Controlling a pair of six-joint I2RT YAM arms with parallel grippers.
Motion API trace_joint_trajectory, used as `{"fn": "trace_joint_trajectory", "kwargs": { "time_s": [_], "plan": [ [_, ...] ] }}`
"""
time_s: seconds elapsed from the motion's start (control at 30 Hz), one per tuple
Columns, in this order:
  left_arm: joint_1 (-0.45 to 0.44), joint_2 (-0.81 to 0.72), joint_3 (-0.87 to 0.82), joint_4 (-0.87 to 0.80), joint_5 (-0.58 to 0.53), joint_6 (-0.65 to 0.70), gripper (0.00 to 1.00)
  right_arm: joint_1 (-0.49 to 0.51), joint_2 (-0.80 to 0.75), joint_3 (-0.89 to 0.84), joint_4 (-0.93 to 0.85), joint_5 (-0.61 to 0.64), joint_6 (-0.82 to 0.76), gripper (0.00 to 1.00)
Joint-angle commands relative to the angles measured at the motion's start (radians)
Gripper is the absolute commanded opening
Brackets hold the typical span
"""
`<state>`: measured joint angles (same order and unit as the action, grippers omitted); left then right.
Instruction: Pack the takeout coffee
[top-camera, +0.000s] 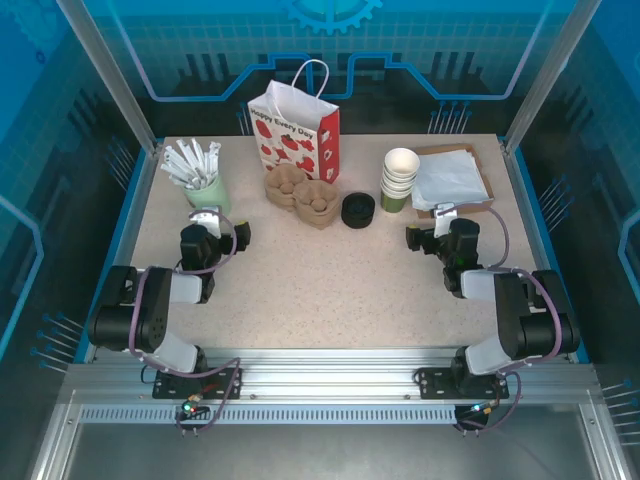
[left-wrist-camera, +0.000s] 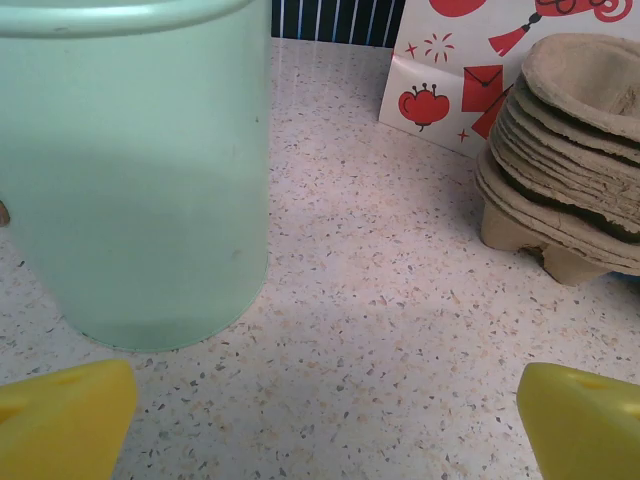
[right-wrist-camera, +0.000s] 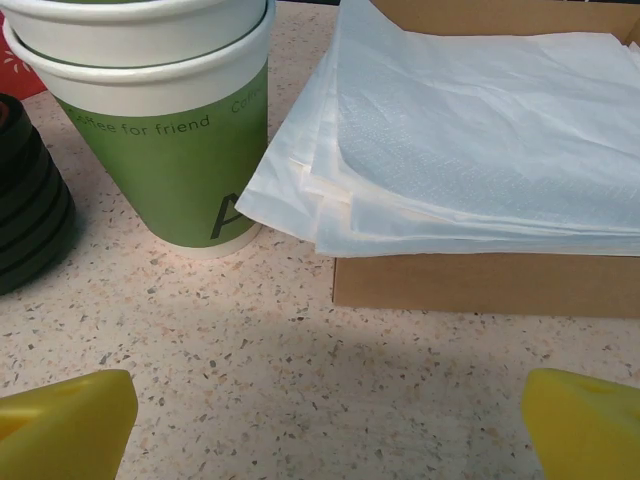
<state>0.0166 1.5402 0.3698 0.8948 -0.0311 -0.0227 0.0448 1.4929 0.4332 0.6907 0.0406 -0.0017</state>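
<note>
Packing at its opening stage: both tools are seen spread wide and empty. The left tool (top-camera: 222, 226), at centre left of the overhead frame, is faced by a pale mint-green plastic tumbler (left-wrist-camera: 135, 170). The right tool (top-camera: 432, 228), at centre right, is faced by a stack of olive-green paper cups (right-wrist-camera: 165, 150). The takeout coffee is judged not yet made up: the cups stand unlidded at upper right, a squat stack of black plastic lids (top-camera: 357, 210) just left of them. A cup must likely be separated and capped before the red-and-white paper bag (top-camera: 295, 125) is used. The bag's interior is hidden, and the cups' lettering is cut off.
</note>
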Motion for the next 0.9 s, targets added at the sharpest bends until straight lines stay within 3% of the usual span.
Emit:
{"fn": "trace_joint_trajectory", "kwargs": {
  "time_s": [0.0, 0.87],
  "plan": [
    [0.000, 0.008, 0.018, 0.005, 0.019, 0.020, 0.99, 0.012, 0.006, 0.016, 0.030, -0.005, -0.013, 1.00],
    [0.001, 0.007, 0.018, 0.004, 0.020, 0.018, 0.99, 0.007, 0.006, 0.016, 0.029, -0.017, -0.007, 1.00]
  ]
}}
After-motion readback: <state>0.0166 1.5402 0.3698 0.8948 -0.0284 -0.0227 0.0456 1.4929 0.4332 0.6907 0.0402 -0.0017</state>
